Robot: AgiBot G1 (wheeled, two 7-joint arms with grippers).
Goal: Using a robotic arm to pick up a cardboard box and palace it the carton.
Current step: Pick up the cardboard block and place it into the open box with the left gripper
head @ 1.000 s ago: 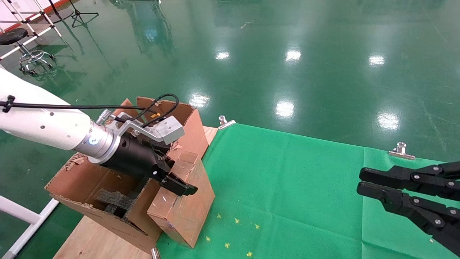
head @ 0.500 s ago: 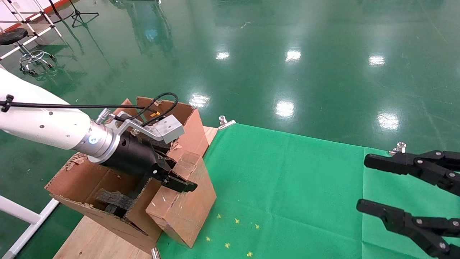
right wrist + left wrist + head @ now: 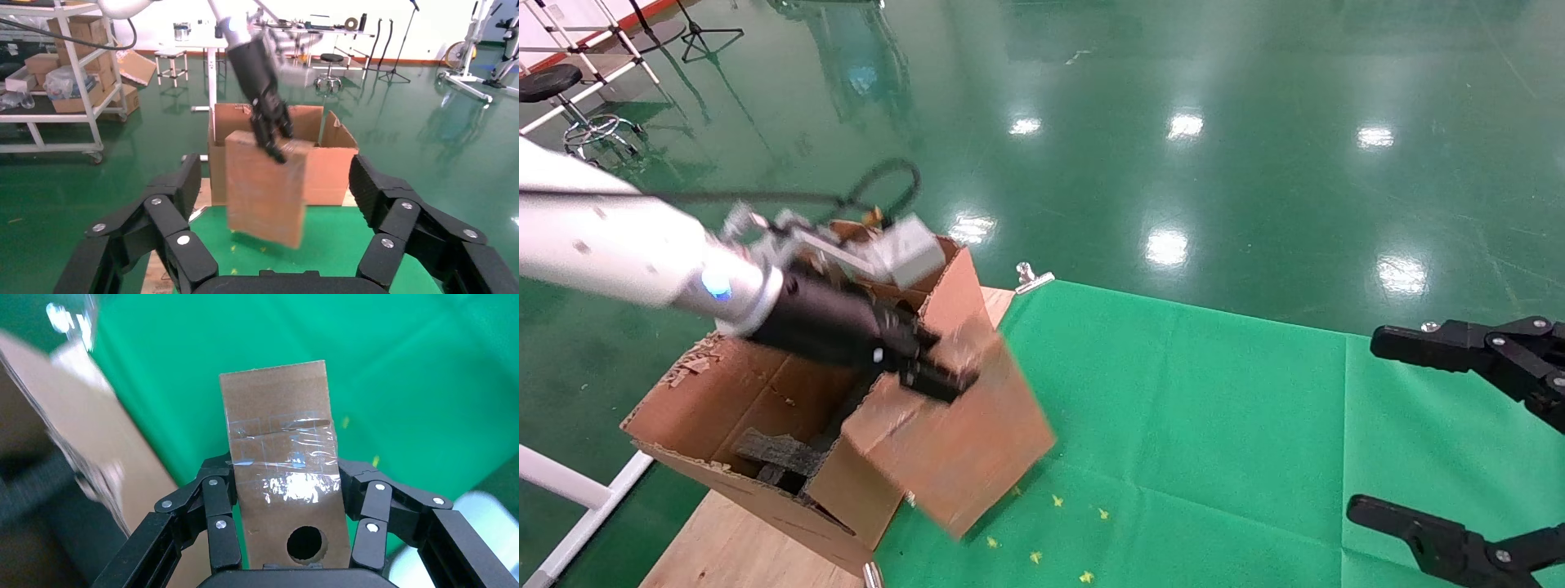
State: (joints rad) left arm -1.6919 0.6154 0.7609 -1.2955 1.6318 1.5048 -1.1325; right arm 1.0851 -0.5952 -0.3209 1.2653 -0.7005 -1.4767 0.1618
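Gripping the cardboard box (image 3: 283, 471) by its narrow end, the left gripper (image 3: 932, 377) has its jaws closed on both sides, just by the small round hole. A second ago the box stood on the bench, leaning on the carton (image 3: 764, 408). Now it has come up off the green cloth (image 3: 1214, 408) and swings out, tilted, with its low corner in the air. It is blurry, so I think it is moving fast. The white robotic arm (image 3: 617, 245) has gone up too. That means the pick-up is done, and the box must go over the torn edge and down into the carton. The right gripper (image 3: 1459, 441) sits far off, and its jaws have spread wide open.
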